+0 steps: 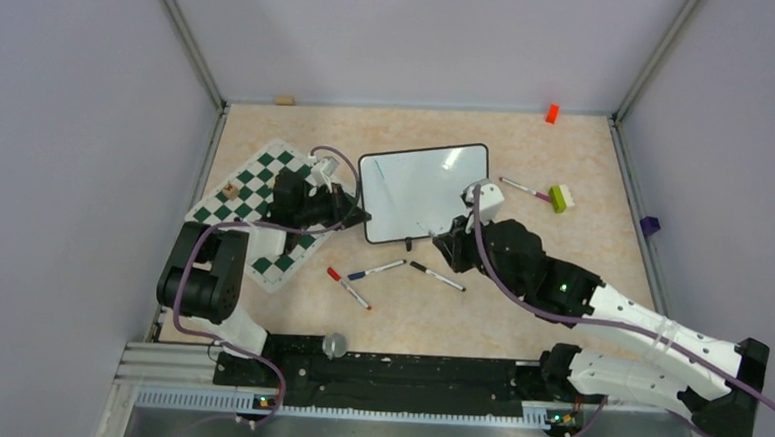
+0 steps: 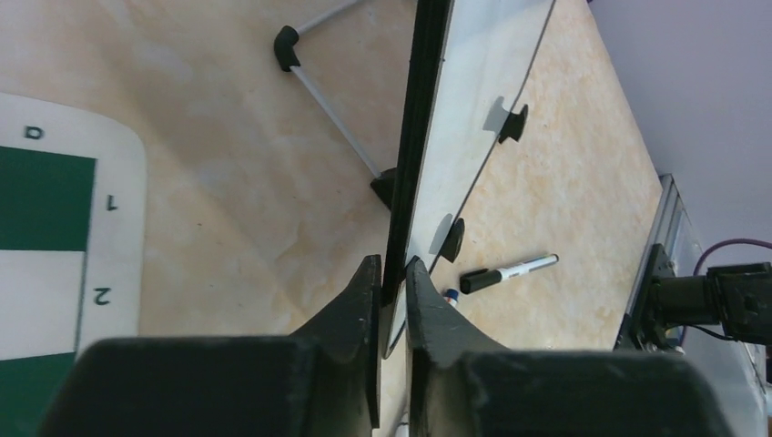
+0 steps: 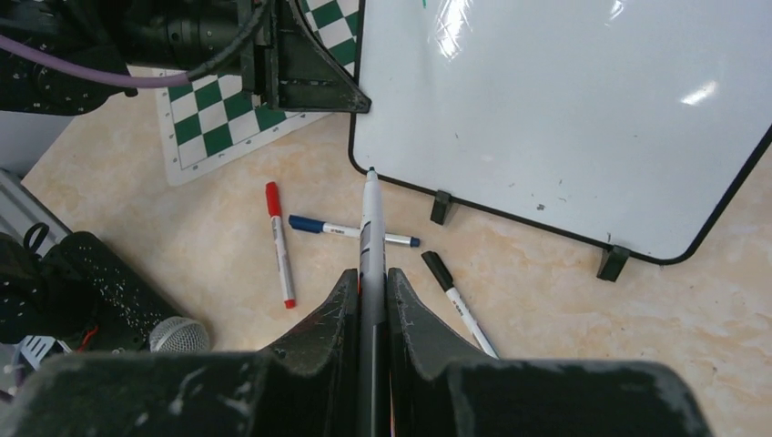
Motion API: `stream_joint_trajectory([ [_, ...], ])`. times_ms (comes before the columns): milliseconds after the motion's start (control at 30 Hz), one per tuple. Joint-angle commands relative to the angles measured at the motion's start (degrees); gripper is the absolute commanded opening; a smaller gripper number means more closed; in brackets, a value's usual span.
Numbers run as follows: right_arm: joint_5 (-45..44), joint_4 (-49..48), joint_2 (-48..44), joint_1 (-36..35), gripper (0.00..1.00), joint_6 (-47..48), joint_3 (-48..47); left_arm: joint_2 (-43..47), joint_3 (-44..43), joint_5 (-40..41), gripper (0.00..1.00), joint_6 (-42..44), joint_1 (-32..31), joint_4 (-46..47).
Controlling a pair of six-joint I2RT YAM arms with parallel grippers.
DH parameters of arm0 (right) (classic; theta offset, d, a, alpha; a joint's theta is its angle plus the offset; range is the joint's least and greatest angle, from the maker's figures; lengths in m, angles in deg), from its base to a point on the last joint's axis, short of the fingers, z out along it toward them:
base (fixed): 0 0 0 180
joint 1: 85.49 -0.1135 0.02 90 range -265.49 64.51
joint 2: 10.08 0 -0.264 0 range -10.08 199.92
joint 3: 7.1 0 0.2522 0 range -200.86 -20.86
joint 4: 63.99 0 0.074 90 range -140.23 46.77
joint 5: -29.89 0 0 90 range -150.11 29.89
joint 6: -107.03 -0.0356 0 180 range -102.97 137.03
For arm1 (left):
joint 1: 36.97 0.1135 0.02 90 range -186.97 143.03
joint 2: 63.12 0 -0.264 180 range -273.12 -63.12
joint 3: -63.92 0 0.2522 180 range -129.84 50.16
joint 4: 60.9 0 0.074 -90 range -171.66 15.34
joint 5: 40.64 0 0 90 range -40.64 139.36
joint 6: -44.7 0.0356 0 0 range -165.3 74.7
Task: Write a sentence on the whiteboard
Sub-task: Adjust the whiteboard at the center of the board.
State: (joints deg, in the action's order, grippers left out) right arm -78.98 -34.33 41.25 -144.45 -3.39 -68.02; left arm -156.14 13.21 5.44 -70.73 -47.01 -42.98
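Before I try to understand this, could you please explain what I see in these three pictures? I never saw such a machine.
These are two robot arms bolted to a table. One picture looks down from above; the other two come from small cameras on each arm's wrist.

The left gripper pinches the edge of the whiteboard, steadying it. The right gripper holds a marker, tip pointing toward the board's corner. The board looks almost blank, apart from a tiny green mark at its top.

Also on the table: a green chessboard mat, a red marker, a blue marker and a black marker.
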Motion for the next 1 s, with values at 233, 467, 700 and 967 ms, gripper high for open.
stream_joint_trajectory([
  [233, 6.44, -0.92, 12.50, 4.91, 0.00, 5.57, -12.53, 5.50, 3.02, 3.20, 0.00, 1.74, -1.14, 0.23],
  [467, 2.53, 0.45, 20.31, 4.97, 0.00, 5.49, -19.62, 7.36, 5.80, 5.09, 0.03, 1.78, -1.54, 1.03],
  [700, 1.11, 0.53, 19.99, 4.94, 0.00, 6.40, -20.00, 8.75, 7.07, 2.88, 0.69, 0.15, -1.48, 5.44],
  [967, 3.28, 0.65, 18.30, 5.15, 0.00, 7.90, -20.00, 4.38, 1.79, 0.53, 0.92, 3.19, -1.38, 6.91],
])
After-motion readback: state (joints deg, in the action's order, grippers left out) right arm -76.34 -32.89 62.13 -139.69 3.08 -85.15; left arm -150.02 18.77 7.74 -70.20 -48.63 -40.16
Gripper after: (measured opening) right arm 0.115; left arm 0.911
